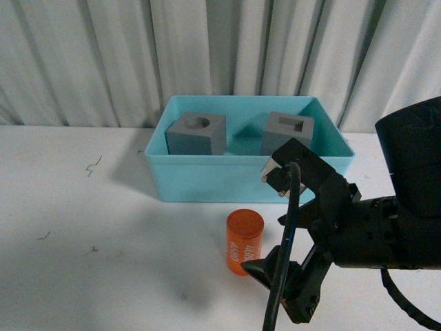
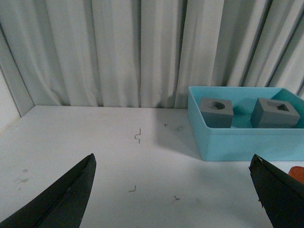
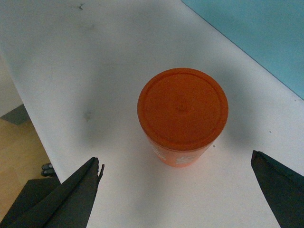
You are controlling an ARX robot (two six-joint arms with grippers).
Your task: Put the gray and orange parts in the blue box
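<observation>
cubes (image 1: 196, 133) — matte gray | cylinder (image 1: 244, 241) — orange, white digits | box (image 1: 207, 181) turquoise-blue | table (image 1: 83, 241) white

Smooth plastic blue box (image 1: 200, 181), matte gray cubes (image 1: 196, 134).

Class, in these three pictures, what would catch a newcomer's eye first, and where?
The bright orange cylinder stands upright on the white table, just in front of the blue box. The black right end effector hangs open close by it. Two gray cubes sit side by side inside the box.
</observation>
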